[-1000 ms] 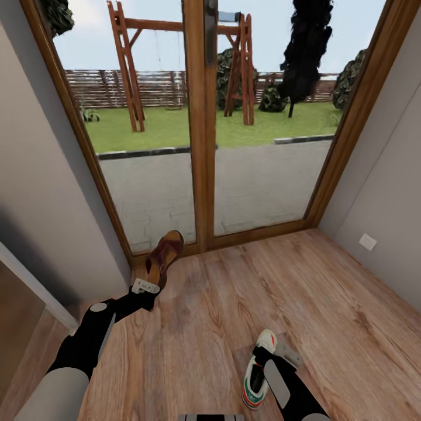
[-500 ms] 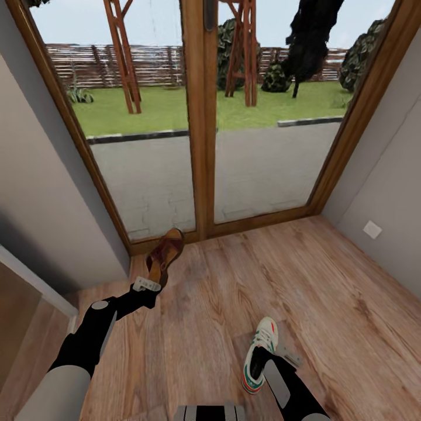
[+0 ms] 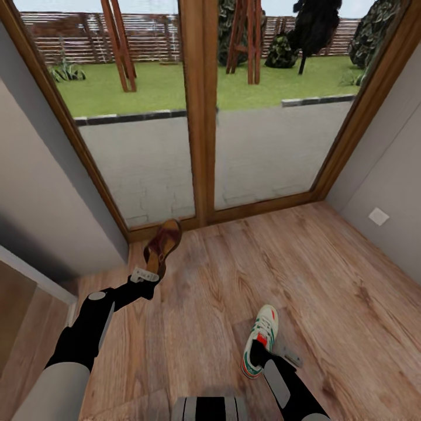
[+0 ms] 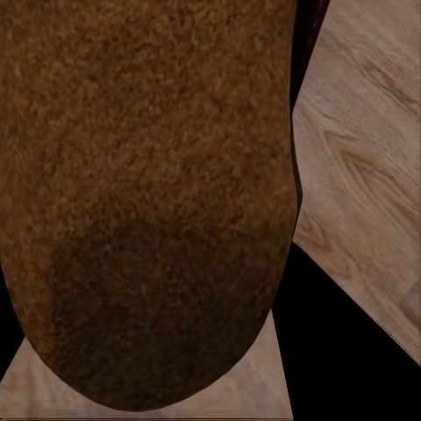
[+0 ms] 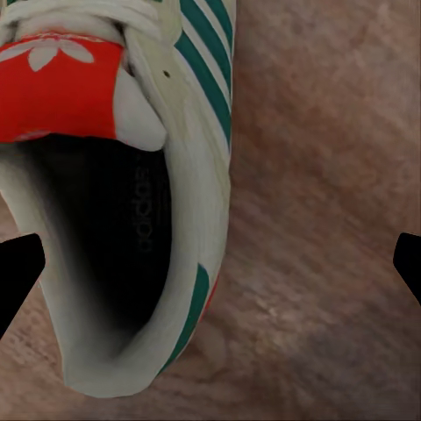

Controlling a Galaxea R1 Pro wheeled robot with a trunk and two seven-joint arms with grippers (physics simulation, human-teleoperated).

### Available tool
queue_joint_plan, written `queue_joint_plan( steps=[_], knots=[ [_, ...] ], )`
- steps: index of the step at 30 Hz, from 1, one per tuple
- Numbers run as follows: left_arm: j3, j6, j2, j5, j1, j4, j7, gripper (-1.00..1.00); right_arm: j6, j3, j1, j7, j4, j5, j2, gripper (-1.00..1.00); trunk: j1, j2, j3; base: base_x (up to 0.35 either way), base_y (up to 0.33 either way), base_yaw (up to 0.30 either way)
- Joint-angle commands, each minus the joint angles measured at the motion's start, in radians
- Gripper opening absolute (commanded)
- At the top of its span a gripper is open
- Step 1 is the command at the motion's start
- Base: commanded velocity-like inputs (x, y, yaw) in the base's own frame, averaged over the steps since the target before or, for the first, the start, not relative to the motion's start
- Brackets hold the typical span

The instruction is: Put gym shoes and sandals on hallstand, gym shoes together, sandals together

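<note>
left gripper (image 3: 146,275) grips a brown sandal (image 3: 162,244); right gripper (image 3: 266,351), wide open, sits by a white-green gym shoe (image 3: 260,339) on wood floor (image 3: 327,292).

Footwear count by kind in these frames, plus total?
Brown sandal: 1
Cream-white gym shoe: 1
Total: 2
</note>
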Motion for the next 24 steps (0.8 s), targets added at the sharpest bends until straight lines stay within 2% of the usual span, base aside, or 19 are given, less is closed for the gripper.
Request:
queue_joint_plan(
  steps=[1, 5, 17, 24],
  knots=[
    [0.002, 0.006, 0.000, -0.003, 0.002, -0.004, -0.006, -1.00, 0.004, -0.002, 0.000, -0.004, -0.002, -0.007, 0.001, 1.00, 0.000, -0.001, -0.006, 0.000, 0.000, 0.045],
    [0.002, 0.006, 0.001, -0.003, 0.010, -0.007, -0.006, -1.00, 0.004, -0.002, 0.000, -0.004, -0.001, -0.007, 0.001, 1.00, 0.001, -0.001, -0.020, 0.000, 0.000, 0.128],
    [-0.002, 0.006, 0.005, -0.004, 0.013, -0.008, -0.006, -1.00, 0.004, -0.002, 0.000, -0.004, -0.003, -0.008, 0.001, 1.00, 0.001, -0.001, -0.022, 0.000, 0.000, 0.033],
    [-0.002, 0.006, 0.005, -0.005, 0.013, -0.008, -0.005, -1.00, 0.004, -0.002, 0.000, -0.005, -0.003, -0.008, 0.001, 1.00, 0.001, -0.001, -0.022, 0.000, 0.000, 0.188]
  ],
)
